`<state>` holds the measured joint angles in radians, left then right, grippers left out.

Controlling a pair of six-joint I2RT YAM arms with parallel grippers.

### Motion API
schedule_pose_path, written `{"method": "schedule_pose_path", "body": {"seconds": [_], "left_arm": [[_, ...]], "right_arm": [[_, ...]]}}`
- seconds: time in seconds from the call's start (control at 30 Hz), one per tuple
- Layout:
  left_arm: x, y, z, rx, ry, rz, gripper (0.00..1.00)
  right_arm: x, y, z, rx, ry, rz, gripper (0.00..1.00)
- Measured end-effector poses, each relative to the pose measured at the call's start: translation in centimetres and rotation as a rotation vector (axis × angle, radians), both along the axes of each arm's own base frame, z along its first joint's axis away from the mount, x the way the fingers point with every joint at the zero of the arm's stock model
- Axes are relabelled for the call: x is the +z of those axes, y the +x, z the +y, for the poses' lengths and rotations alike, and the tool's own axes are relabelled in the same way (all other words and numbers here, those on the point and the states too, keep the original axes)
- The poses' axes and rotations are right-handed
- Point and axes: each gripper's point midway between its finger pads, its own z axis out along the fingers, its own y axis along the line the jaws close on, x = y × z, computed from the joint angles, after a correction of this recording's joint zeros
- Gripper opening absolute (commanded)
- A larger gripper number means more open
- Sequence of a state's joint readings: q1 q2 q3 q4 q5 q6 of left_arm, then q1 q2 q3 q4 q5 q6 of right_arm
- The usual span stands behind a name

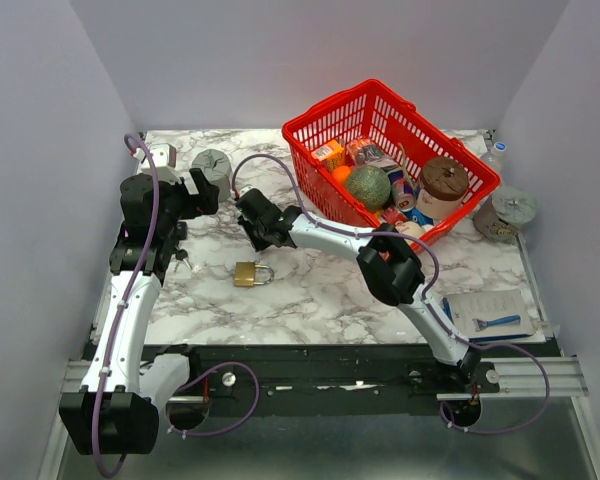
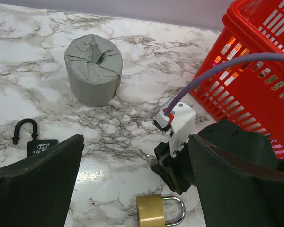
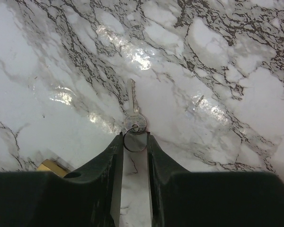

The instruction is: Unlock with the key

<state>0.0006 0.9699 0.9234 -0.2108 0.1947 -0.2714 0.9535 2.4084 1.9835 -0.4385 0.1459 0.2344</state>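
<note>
**Marble worktop [image 1: 320, 290], contents listed left to right**

1. Left gripper [image 1: 195, 192]: held over the far left of the worktop. Its fingers [image 2: 38, 184] are spread wide, and nothing is held between them.
2. Black padlock [image 2: 32, 144]: laid flat beneath the left gripper with its shackle pointing towards the back. In the left wrist view its body is partly hidden by one finger.
3. Grey roll [image 1: 212, 166]: stood on end near the back edge, well apart from both padlocks.
4. Brass padlock [image 1: 250, 273]: laid flat near the front, with its silver shackle to the right. It lies just in front of the right gripper.
5. Right gripper [image 3: 135, 138]: lowered to the worktop between the grey roll and the brass padlock. Its fingers [image 3: 99, 165] are set narrow, one on each side of the key's ring. Whether the ring is actually pinched cannot be told.
6. The key [image 3: 133, 120]: small and silver, laid flat on the marble with its blade pointing away from the right gripper. The ring at its head fills the gap between the fingertips. It lies apart from the brass padlock.
7. Red basket [image 1: 330, 103]: placed at the back right and filled with mixed goods.
8. Tape roll [image 1: 507, 212]: set just right of the basket.
9. Booklet [image 1: 480, 305]: laid at the front right, with a blue razor [image 1: 498, 322] on it.
</note>
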Motion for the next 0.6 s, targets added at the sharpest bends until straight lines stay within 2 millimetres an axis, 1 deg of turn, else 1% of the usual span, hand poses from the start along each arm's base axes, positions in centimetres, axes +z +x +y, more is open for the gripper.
{"method": "schedule_pose_path", "body": {"seconds": [0.07, 0.2, 0.4, 0.5, 0.53, 0.6], "left_arm": [[0.0, 0.0, 0.0, 0.0, 0.0, 0.0, 0.99], [0.0, 0.0, 0.0, 0.0, 0.0, 0.0, 0.99], [0.0, 0.0, 0.0, 0.0, -0.002, 0.0, 0.99], [0.0, 0.0, 0.0, 0.0, -0.003, 0.001, 0.99], [0.0, 0.0, 0.0, 0.0, -0.003, 0.001, 0.99], [0.0, 0.0, 0.0, 0.0, -0.003, 0.001, 0.99]], "right_arm": [[0.1, 0.0, 0.1, 0.001, 0.003, -0.001, 0.23], [-0.1, -0.2, -0.3, 0.0, -0.005, 0.004, 0.22], [-0.3, -0.7, -1.2, -0.004, -0.005, 0.002, 0.19], [-0.3, -1.3, -2.0, -0.005, -0.013, 0.009, 0.15], [-0.3, -1.6, -2.4, -0.006, -0.017, 0.014, 0.11], [-0.4, -2.2, -3.2, -0.009, -0.02, 0.023, 0.07]]}}
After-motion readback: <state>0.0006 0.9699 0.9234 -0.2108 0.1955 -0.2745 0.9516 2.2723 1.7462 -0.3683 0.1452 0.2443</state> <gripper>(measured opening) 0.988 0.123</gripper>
